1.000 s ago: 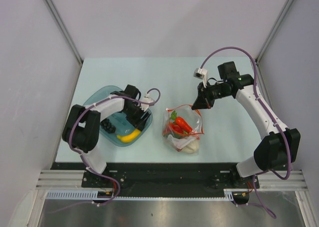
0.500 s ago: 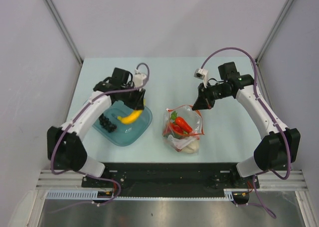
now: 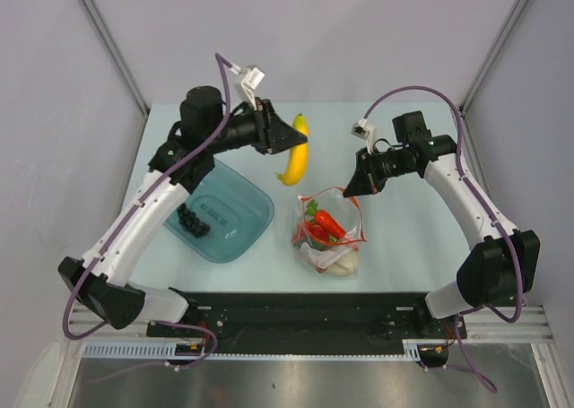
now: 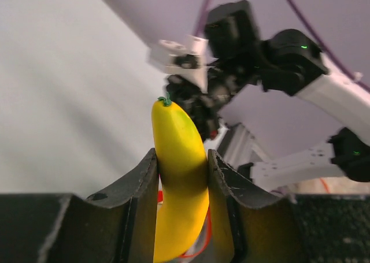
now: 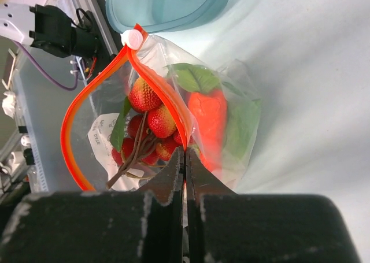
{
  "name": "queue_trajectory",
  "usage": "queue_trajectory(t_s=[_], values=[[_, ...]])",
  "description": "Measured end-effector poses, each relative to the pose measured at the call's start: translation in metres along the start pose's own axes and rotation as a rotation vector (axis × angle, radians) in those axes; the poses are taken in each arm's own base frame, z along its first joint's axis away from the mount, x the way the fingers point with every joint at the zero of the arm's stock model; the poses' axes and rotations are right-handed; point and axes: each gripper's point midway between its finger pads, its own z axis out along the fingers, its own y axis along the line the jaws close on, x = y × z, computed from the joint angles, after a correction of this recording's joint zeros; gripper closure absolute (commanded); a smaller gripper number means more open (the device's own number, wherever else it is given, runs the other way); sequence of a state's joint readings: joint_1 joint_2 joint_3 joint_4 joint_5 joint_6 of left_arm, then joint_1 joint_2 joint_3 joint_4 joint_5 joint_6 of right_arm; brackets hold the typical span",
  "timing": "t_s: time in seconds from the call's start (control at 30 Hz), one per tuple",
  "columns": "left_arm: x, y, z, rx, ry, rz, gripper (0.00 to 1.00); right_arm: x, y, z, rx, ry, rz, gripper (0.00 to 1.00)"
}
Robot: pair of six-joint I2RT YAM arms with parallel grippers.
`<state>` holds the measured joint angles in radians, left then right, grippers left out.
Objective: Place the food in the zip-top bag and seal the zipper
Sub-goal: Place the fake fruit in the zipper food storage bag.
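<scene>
from above, the left hand (image 3: pixel 301 140) clamps the banana (image 3: pixel 293 161) over the bench (image 3: pixel 404 238), near the zip-top bag (image 3: pixel 330 233). left wrist: the grip sits mid-banana. right wrist: the right hand (image 5: pixel 184 159) pinches the zipper (image 5: pixel 72 115), mouth gaping; the banana should enter tip-first.

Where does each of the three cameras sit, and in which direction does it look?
Top external: above and behind both arms, looking down on them and the table.
Left wrist: on the left arm, looking along the left fingers and the banana toward the right arm.
Right wrist: looking past the shut right fingers into the zip-top bag.
Shared: top and left wrist show the banana.
</scene>
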<state>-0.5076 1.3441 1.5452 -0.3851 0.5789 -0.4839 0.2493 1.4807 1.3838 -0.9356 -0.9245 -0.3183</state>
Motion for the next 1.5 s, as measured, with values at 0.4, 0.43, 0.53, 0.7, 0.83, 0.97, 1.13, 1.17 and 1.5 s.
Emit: queue_trajectory(t_s=[0.4,0.43,0.53,0.7,0.83,0.97,1.13,1.17,1.5], values=[[0.077,-0.064,0.057,0.233,-0.082,-0.166,1.0,0.004,-0.001,0.0,0.002,-0.02,0.089,1.0],[0.081,-0.071,0.058,0.251,-0.093,-0.144,1.0,0.003,0.0,0.0,-0.001,-0.024,0.092,1.0],[0.087,-0.087,0.06,0.28,-0.131,-0.02,1.0,0.001,0.003,-0.001,-0.016,-0.035,0.092,1.0],[0.104,-0.079,0.063,0.252,-0.166,0.204,1.0,-0.001,0.008,-0.002,-0.038,-0.044,0.086,1.0],[0.136,-0.044,0.07,0.173,-0.123,0.333,0.94,-0.003,0.012,-0.003,-0.055,-0.052,0.079,1.0],[0.16,-0.02,0.077,0.123,-0.075,0.434,0.87,-0.004,0.017,-0.004,-0.075,-0.058,0.076,1.0],[0.183,-0.015,0.085,0.119,-0.036,0.628,0.77,-0.004,0.02,-0.004,-0.092,-0.06,0.075,1.0],[0.187,-0.017,0.085,0.124,-0.03,0.663,0.78,-0.005,0.02,-0.004,-0.095,-0.06,0.075,1.0],[0.224,-0.011,0.084,0.19,0.245,0.964,0.98,-0.002,0.027,-0.006,-0.126,-0.049,0.052,1.0]])
